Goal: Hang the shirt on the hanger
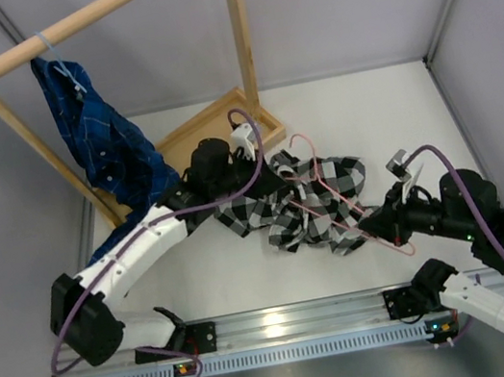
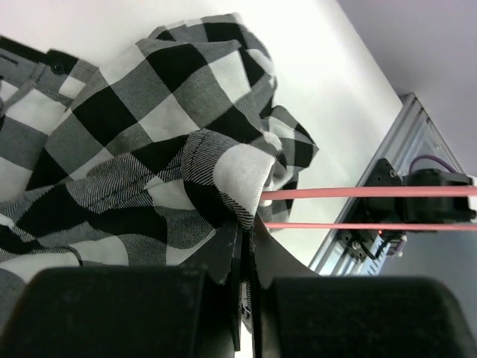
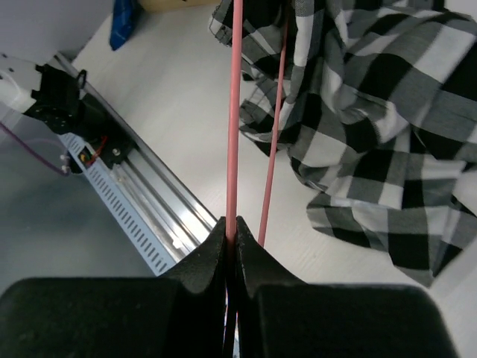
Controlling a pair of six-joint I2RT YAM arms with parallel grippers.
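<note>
The black-and-white checked shirt (image 1: 308, 203) lies crumpled on the white table, mid-scene. The pink hanger (image 1: 338, 203) runs through it, hook at the far side and its lower wires sticking out toward the right arm. My left gripper (image 1: 268, 182) is at the shirt's far-left edge. In the left wrist view that gripper (image 2: 247, 227) is shut on a fold of the shirt (image 2: 149, 127), with the hanger's two wires (image 2: 358, 192) just beyond. My right gripper (image 1: 372, 222) is shut on one wire of the hanger (image 3: 234, 112); that gripper (image 3: 232, 225) has the shirt (image 3: 373, 112) lying to its left.
A wooden rack (image 1: 77, 24) stands at the back left with a dark blue plaid shirt (image 1: 101, 137) hanging from a pale blue hanger (image 1: 65, 70). The rack's wooden base (image 1: 213, 132) sits behind the left gripper. An aluminium rail (image 1: 286, 324) borders the near edge. Grey walls close both sides.
</note>
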